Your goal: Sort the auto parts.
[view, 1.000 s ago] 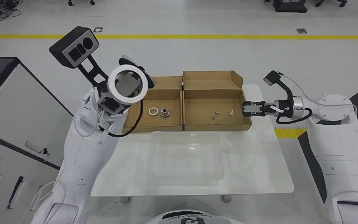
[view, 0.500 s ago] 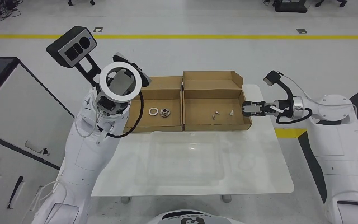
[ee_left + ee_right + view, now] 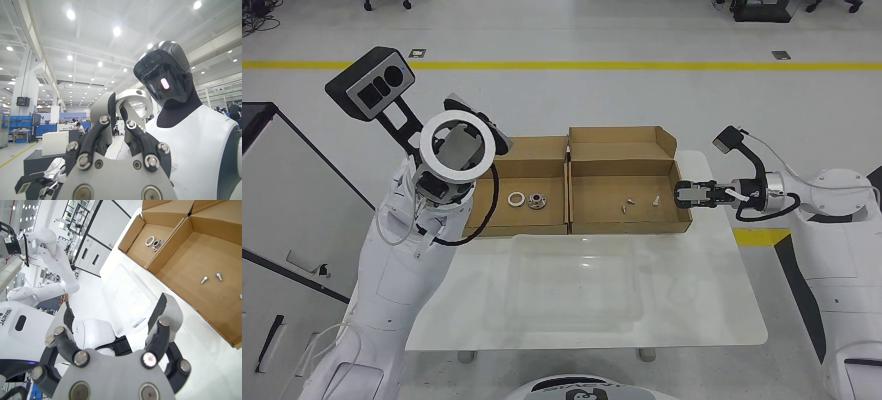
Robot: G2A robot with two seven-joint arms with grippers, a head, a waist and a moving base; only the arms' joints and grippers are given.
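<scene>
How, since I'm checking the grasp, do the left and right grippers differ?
The left gripper is shut on a metal ring; the right gripper is open and empty. The left gripper points up, away from the table; the right gripper sits beside the cardboard box holding bolts. Both have ribbed black pads.

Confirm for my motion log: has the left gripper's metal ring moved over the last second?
Yes. In the top view the held metal ring slid left, away from the cardboard box.

table (image 3: 722, 290) | two cardboard boxes (image 3: 627, 180) side by side; clear tray (image 3: 577, 285) just beside them
</scene>
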